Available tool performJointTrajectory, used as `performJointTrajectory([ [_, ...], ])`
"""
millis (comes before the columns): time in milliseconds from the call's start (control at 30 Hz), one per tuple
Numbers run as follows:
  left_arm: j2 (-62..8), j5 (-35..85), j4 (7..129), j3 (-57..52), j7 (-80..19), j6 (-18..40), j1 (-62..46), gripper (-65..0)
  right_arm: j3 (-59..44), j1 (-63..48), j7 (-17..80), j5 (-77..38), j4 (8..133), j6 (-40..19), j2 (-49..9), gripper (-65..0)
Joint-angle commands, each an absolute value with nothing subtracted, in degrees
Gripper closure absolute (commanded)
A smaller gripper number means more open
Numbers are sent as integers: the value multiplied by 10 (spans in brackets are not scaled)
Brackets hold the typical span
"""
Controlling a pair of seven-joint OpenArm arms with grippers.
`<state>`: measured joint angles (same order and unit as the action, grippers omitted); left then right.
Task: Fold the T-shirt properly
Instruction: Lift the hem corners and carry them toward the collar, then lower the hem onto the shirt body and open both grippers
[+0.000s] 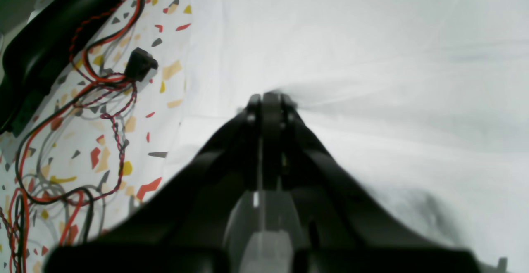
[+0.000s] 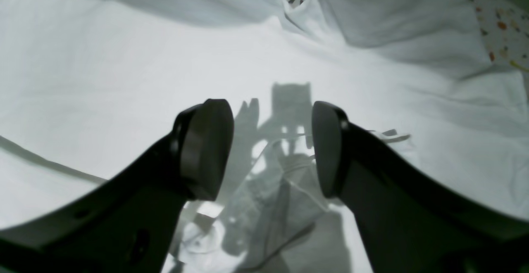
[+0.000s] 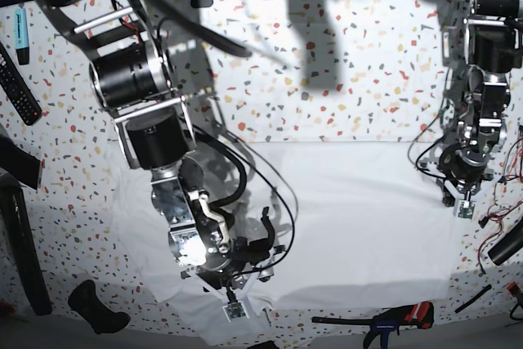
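- Speckled table (image 3: pixel 343 63) carries the T-shirt (image 3: pixel 359 218), spread flat and wide across its near half.
- Left hand (image 1: pixel 270 99) is closed at the shirt's edge, seemingly pinching cloth.
- Right hand (image 2: pixel 272 145) hangs open over wrinkled fabric.
- To fold cleanly, I'd judge both should grip matching edges and lift evenly.

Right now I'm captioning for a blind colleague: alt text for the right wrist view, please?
The right pincer hangs open over the plain white cloth T-shirt, casting its shadow on wrinkled fabric; speckled terrazzo tabletop shows at the top.
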<state>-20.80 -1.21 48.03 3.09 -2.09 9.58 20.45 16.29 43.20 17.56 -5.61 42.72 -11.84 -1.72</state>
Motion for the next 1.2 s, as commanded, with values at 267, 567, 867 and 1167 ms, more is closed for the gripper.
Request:
performJointTrajectory([
  [267,-218,-10,488,27,30,90,221,-244,161,458,161,1,436,-116,-18,-335],
  [567,-218,-5,488,27,24,90,221,-292,161,436,190,-63,436,-121,-29,-336],
  [867,-219,-17,488,27,100,90,229,-292,161,362,156,-101,436,-246,-88,-336],
  [1167,-221,92,517,27,-92,150,284,-292,161,349,151,-141,440,-276,-104,-336],
])
